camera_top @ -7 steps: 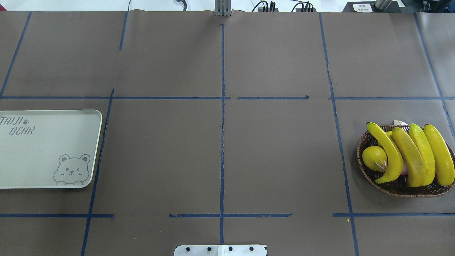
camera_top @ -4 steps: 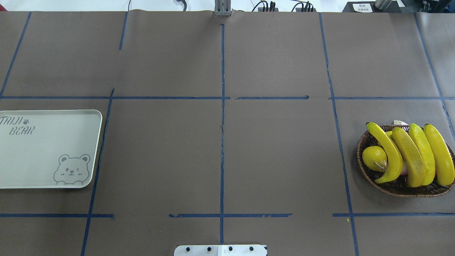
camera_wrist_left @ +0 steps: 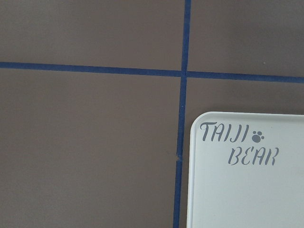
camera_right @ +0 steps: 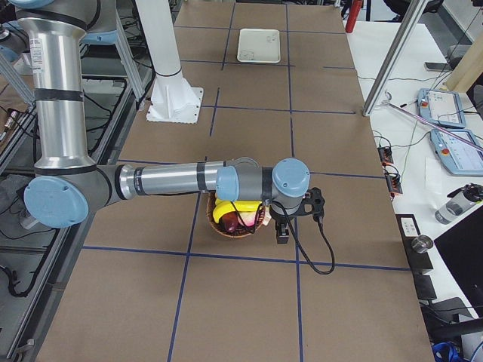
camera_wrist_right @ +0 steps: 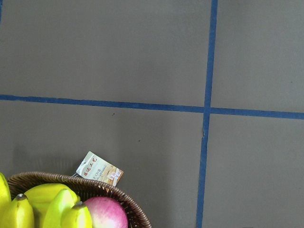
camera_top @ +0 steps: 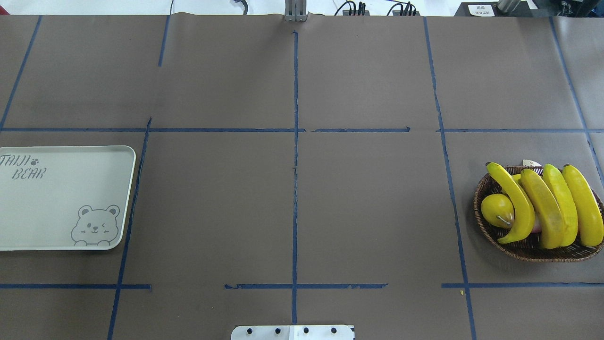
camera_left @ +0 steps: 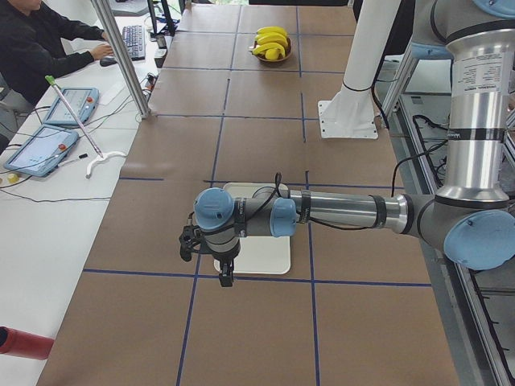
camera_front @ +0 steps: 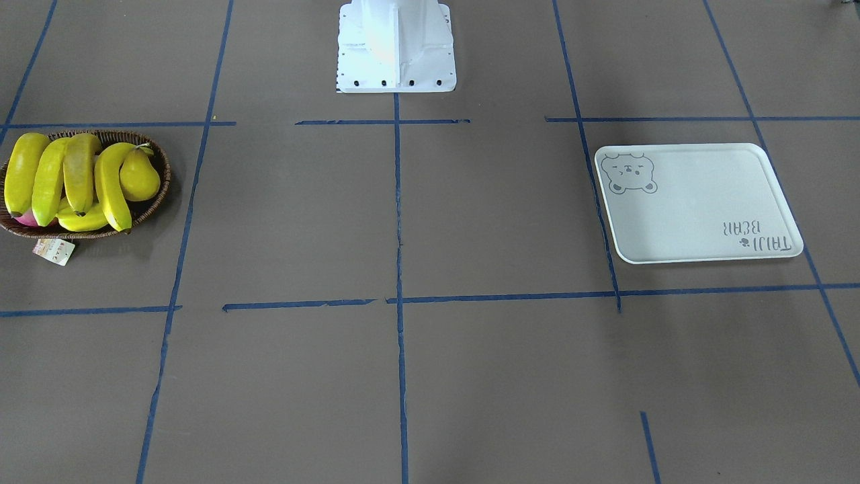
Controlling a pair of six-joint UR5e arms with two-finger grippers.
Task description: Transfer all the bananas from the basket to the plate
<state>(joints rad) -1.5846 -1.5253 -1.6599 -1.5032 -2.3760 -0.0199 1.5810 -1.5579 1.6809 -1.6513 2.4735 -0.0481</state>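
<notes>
Four yellow bananas (camera_top: 547,210) lie side by side in a brown wicker basket (camera_top: 477,198) at the table's right side; they also show in the front view (camera_front: 67,178). The off-white plate (camera_top: 61,198) with the bear drawing lies bare at the left. The left gripper (camera_left: 226,277) shows only in the exterior left view, hanging over the plate's (camera_left: 257,257) outer edge. The right gripper (camera_right: 282,234) shows only in the exterior right view, above the basket's (camera_right: 240,232) outer side. I cannot tell whether either is open or shut. Neither wrist view shows fingers.
A yellow pear (camera_top: 497,210) and a pink fruit (camera_wrist_right: 105,213) share the basket. A paper tag (camera_front: 54,250) lies beside it. The white robot base (camera_front: 396,47) stands mid-table. An operator (camera_left: 40,40) sits at a side desk with tablets.
</notes>
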